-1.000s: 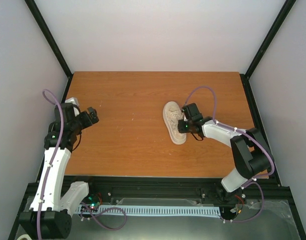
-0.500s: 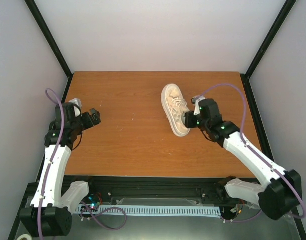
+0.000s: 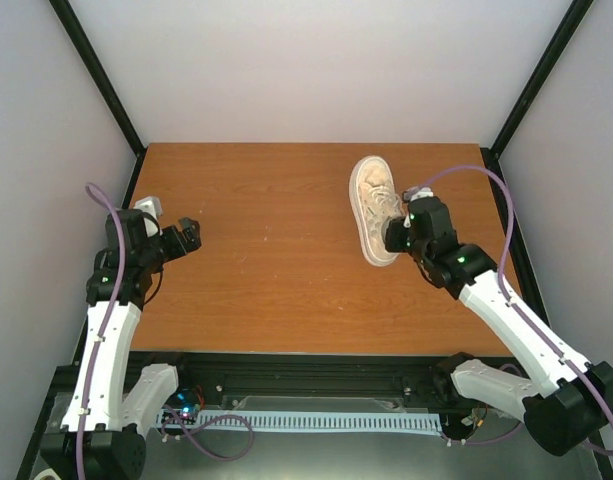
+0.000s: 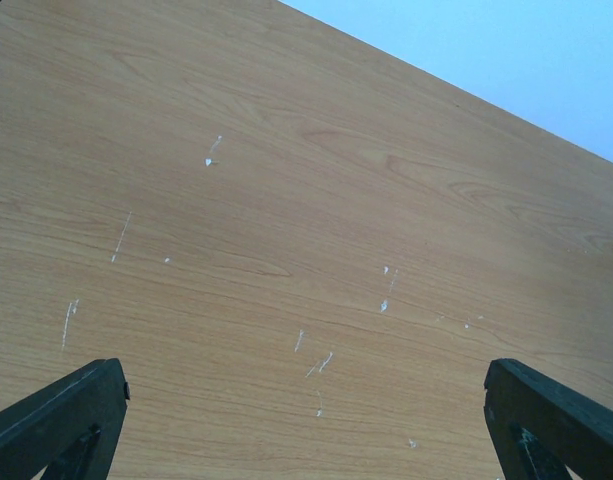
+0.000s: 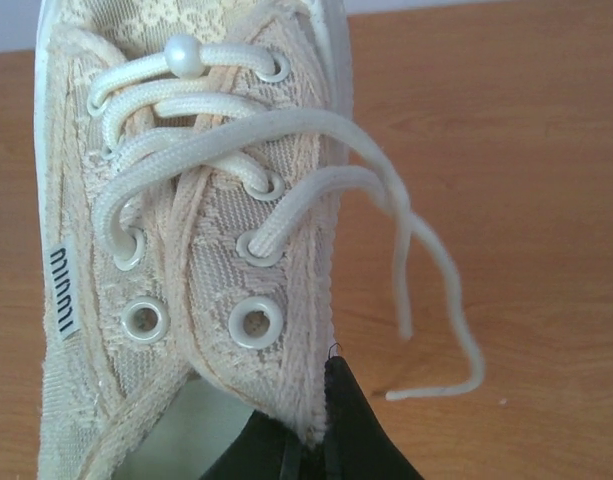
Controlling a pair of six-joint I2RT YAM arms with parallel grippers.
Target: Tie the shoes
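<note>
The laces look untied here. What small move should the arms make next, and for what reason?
Probably the right gripper should set down the sneaker and go to the loose lace ends. It pinches the collar edge, while both ends hang free in the air beside the sneaker. The left gripper is open but far off across the table.

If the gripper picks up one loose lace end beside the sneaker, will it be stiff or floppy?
Probably floppy: the loose lace ends hang in soft curves in the air, so a lifted end should droop. They look thin and woven, so likely light and not slippery. Pulling may drag the sneaker, since they are threaded through it.
</note>
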